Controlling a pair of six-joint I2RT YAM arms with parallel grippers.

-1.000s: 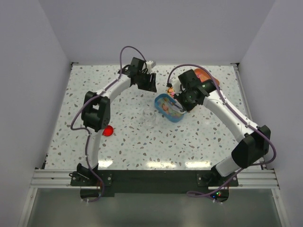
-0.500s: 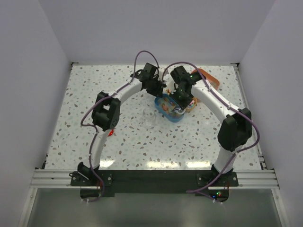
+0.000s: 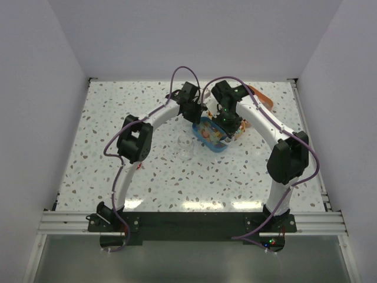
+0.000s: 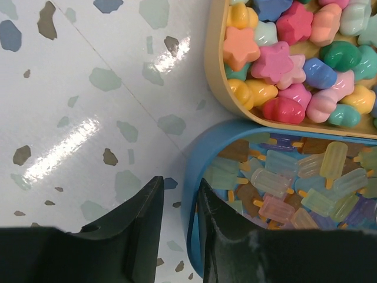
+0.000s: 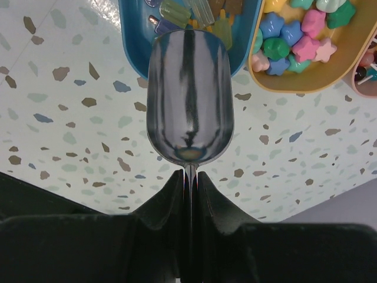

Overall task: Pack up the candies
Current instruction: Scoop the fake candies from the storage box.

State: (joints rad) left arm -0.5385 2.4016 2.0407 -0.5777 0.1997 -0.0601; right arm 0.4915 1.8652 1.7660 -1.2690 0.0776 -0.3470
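1. Well, the two arms have both swung inward over the last second and now meet near the middle of the far edge of the speckled worktop (image 3: pixel 106 118). The right arm has folded up steeply to get there.
2. The blue oval tin (image 3: pixel 211 135) looks not to have shifted at all. A cream tin (image 4: pixel 219 88) lies touching its rim, and a clear cup (image 3: pixel 184 147) stands just beside it, toward the near edge.
3. The left gripper (image 4: pixel 179 190) has come down onto the blue tin's end. Its jaws stand a little apart with the rim running into the gap. Bare worktop shows between the outer finger and the rim, so it is not clamped yet. I would guess it means to steady the tin.
4. The right gripper (image 5: pixel 189 175) is closed tight on the handle of the metal scoop (image 5: pixel 189 100). The scoop's mouth now lies over the blue tin's edge, and its bowl is empty.
5. The candies sit untouched. The ice-lolly candies (image 4: pixel 277 183) fill the blue tin, and the star and shell candies (image 4: pixel 283 59) fill the cream one.
6. So the approach seems finished, the first scoop has not been taken, and nothing is packed.
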